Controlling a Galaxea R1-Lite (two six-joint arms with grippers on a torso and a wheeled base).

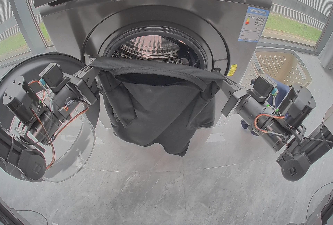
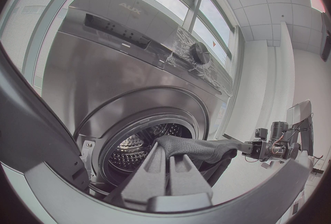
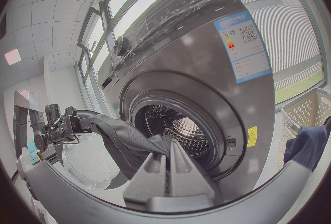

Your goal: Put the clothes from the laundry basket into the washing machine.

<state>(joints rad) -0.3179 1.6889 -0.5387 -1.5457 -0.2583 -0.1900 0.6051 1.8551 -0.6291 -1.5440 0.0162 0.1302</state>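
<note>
- Garment (image 1: 156, 107): dark soft cloth at centre of the head view, stretched between both grippers just in front of the drum mouth, lower part hanging loose toward the floor
- Left gripper (image 1: 91, 71): centre left, fingers pressed together, pinching one top corner of the garment
- Right gripper (image 1: 222, 83): centre right, fingers likewise pinching the other top corner
- Washer (image 1: 156, 3): upper half of frame; drum (image 1: 152, 45) open; door (image 1: 69, 146) swung wide at lower left
- Basket (image 1: 281, 62): right edge, beside the washer, blue cloth (image 1: 282, 92) over its rim
- Handling, as judged: light, limp, not fragile; sags and may catch on the drum rim; top corners look the best hold
</note>
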